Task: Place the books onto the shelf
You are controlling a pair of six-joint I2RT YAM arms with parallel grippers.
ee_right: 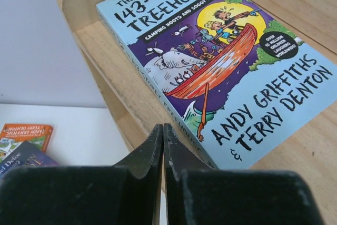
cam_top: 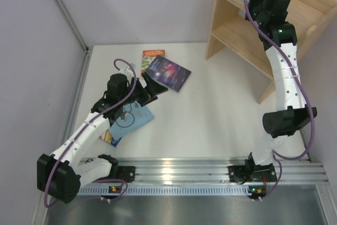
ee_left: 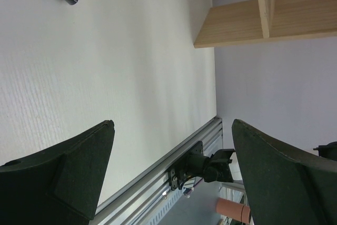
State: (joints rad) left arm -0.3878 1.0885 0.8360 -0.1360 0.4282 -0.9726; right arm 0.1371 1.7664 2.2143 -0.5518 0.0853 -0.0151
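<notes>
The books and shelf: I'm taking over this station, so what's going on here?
The right end effector is shut and empty by the Treehouse book, which lies flat on the top tier of the shelf. The left end effector is open over the table, holding nothing. The galaxy book, orange book, light-blue book and a colourful book lie on the table.

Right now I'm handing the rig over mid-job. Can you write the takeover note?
Pincers: the left pincer is open and empty, well above the table near the galaxy book. The right pincer is shut and empty, at the edge of the Treehouse book.
Done: the Treehouse book lies flat on the shelf, top tier.
Left: four books are on the table: the orange book, the galaxy book, the light-blue book and a colourful book partly hidden under the left arm.
</notes>
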